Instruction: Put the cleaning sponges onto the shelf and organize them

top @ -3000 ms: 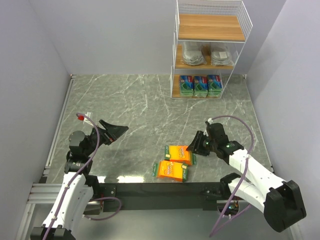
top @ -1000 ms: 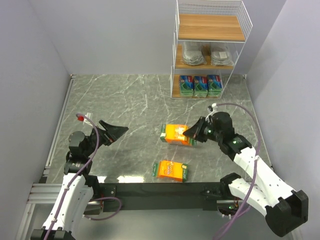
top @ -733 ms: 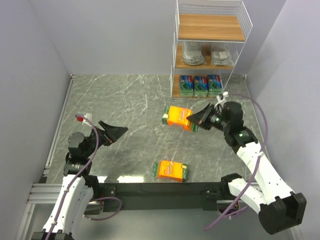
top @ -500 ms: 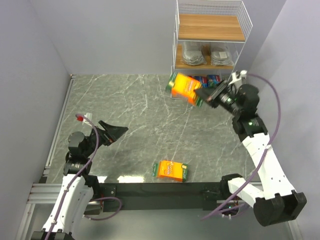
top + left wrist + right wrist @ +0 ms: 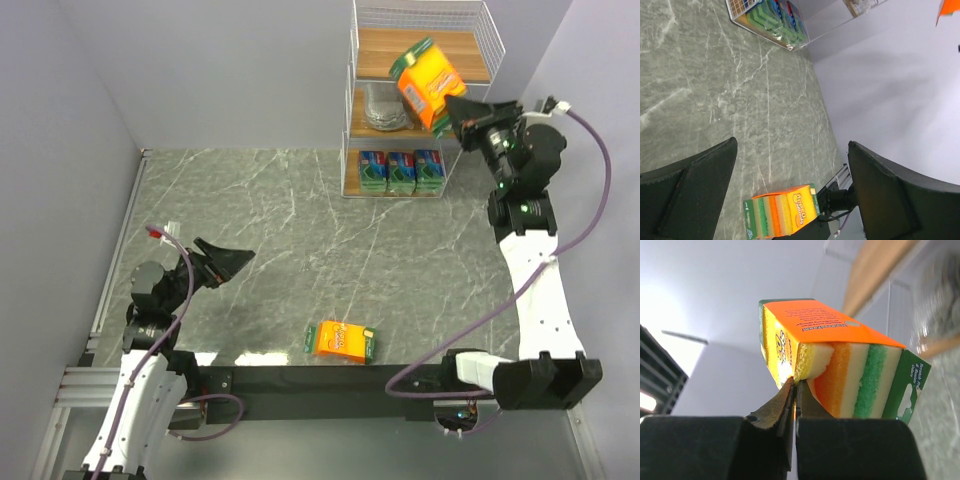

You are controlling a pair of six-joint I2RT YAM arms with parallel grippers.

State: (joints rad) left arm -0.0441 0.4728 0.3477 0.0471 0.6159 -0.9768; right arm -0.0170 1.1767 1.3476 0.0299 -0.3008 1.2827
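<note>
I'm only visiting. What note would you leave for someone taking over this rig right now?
Left gripper: open, empty.
Right gripper: shut on an orange pack, raised by the shelf's upper tiers.
Done: three blue-and-green packs on bottom tier; a silvery grey pack on middle tier.
Left: shelve the held pack, then the other orange pack on the table.

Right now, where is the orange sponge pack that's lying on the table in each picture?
Top external: the orange sponge pack lies on the table near the front edge, in the middle.
Left wrist: the pack is at the bottom centre.
Right wrist: not in it.
Shared landmark: the white wire shelf.
</note>
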